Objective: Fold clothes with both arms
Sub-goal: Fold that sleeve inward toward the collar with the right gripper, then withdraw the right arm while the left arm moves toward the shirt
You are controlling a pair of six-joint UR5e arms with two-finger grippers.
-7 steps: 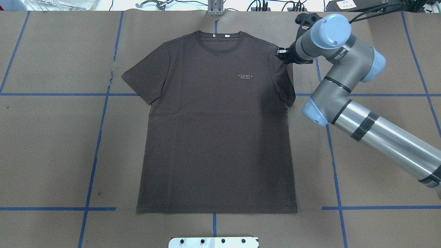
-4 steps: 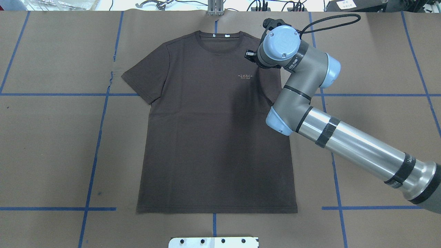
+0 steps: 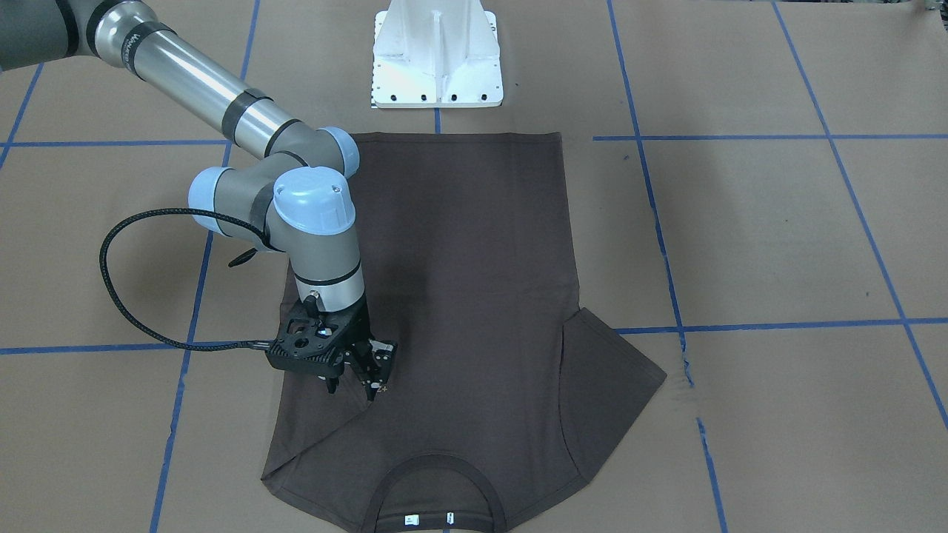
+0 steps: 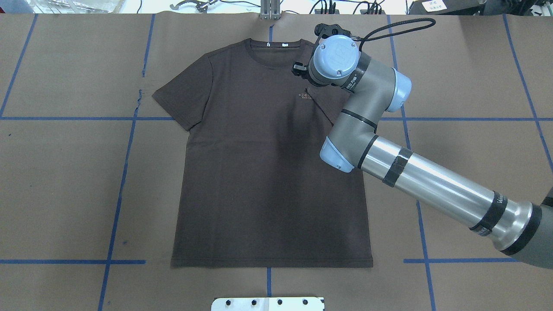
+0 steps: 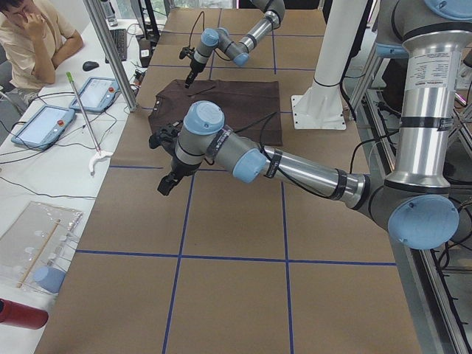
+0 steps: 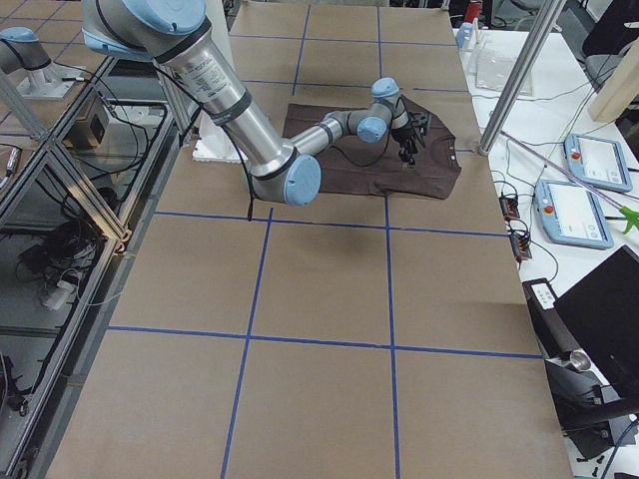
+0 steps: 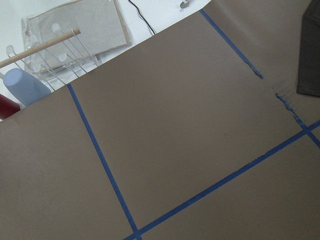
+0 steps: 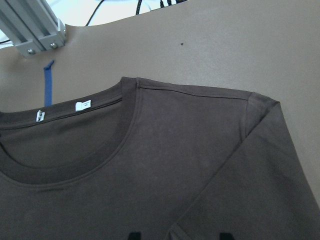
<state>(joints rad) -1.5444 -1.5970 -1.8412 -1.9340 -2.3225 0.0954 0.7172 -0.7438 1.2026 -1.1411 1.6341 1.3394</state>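
Note:
The dark brown T-shirt lies flat, face up, with its collar at the far side. My right gripper hangs over the chest next to the collar and is opening to release the right sleeve, which is folded inward over the body. The sleeve's corner runs up between the fingertips in the right wrist view. The folded sleeve half covers the pale lettering. The other sleeve lies spread out. My left gripper hovers over bare brown paper, well off the shirt; I cannot tell if it is open.
Brown paper with blue tape lines covers the table. The white pedestal base stands just beyond the shirt's hem. An aluminium post stands at the far edge behind the collar. A person and tablets are beside the table.
My right gripper has moved left from the shirt's outer right shoulder onto the chest. It has drawn the right sleeve inward over the body, and the sleeve now partly covers the lettering.

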